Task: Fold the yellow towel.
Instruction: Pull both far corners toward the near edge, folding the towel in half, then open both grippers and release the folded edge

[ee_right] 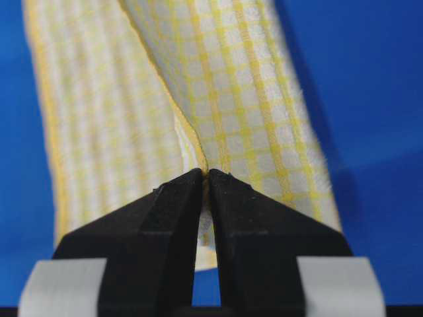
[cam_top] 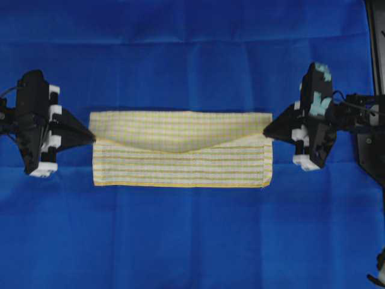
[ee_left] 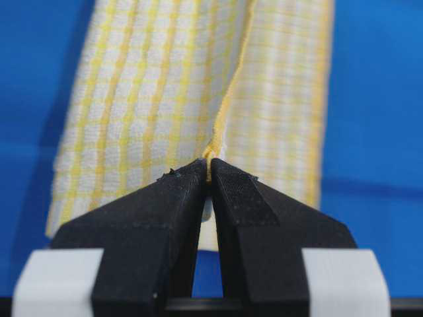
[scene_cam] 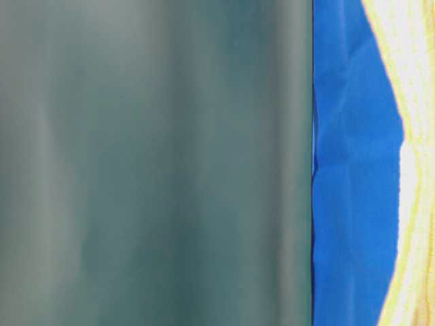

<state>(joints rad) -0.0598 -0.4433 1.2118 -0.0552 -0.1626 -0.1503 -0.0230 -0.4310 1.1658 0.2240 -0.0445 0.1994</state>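
Note:
The yellow towel [cam_top: 180,147], white with fine yellow checks and yellow hems, lies across the middle of the blue sheet, its far part doubled over toward the near edge and sagging in the middle. My left gripper [cam_top: 93,138] is shut on the towel's left edge, pinching the hem [ee_left: 210,158] between its black fingertips. At the towel's right edge, my right gripper [cam_top: 266,131] is shut on the fold [ee_right: 206,173] in the same way. The towel [scene_cam: 414,163] shows only as a strip at the right of the table-level view.
A large plain blue sheet [cam_top: 192,241] covers the table all round the towel. A blurred dark grey-green surface [scene_cam: 156,163] fills most of the table-level view. A dark frame part [cam_top: 376,36] stands at the far right edge.

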